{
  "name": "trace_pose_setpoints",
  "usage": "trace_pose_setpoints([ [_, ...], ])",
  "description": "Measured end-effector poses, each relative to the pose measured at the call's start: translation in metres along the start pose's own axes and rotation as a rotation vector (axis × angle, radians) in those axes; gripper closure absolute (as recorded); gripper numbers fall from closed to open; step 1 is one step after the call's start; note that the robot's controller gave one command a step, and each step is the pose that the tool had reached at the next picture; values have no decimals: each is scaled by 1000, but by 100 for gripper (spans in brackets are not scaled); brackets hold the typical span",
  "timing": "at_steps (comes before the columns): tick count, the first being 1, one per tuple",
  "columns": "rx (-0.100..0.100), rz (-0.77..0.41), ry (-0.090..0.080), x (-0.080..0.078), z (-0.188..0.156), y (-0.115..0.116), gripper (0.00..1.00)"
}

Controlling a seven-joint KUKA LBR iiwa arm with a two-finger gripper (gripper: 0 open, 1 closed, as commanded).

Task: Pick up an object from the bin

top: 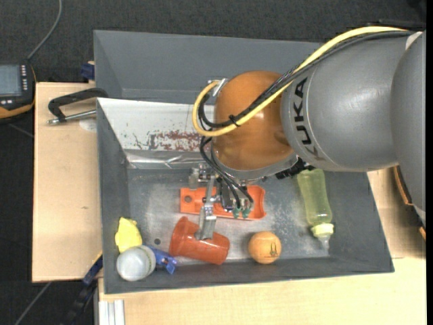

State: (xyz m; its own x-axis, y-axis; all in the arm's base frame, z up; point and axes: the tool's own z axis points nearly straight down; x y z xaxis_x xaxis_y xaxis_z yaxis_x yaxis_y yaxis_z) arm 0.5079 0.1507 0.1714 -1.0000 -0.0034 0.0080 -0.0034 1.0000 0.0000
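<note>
Orange-red cup (pixel 184 244) is seen lying on its side on the floor of the grey metal bin (pixel 155 66), near the front wall and a little left of the middle. The end effector (pixel 206 230) is placed directly over it, its tip seen against the cup's upper side. Whether the end effector is open or closed cannot be told.

Taken from the left, a yellow lump (pixel 128 234) is found in the front left corner. Just in front of it lies a pale grey rounded thing (pixel 135 263), with a small blue piece (pixel 166 262) touching its right side. The cup follows, just beside the blue piece. Behind the cup a flat orange part (pixel 191 198) is laid on the floor, partly covered by the end effector. To the right of the cup, and apart from it, 1 orange ball (pixel 264 247) with a dark mark is seen. Farther right a pale green bottle (pixel 314 198) is laid along the right wall, its cap toward the front. Above the middle of the bin the arm's orange cover (pixel 250 124) is seen.
</note>
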Motion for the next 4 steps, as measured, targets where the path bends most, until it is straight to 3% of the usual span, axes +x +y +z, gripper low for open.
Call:
trace_pose_setpoints([
  [1, -2, 2, -9, -2, -5, -1, 0],
  [2, -2, -100, -10, -14, 26, -6, 0],
  [3, -2, -256, -16, -41, 80, -42, 0],
  [4, -2, -591, -19, -52, 77, -37, 100],
])
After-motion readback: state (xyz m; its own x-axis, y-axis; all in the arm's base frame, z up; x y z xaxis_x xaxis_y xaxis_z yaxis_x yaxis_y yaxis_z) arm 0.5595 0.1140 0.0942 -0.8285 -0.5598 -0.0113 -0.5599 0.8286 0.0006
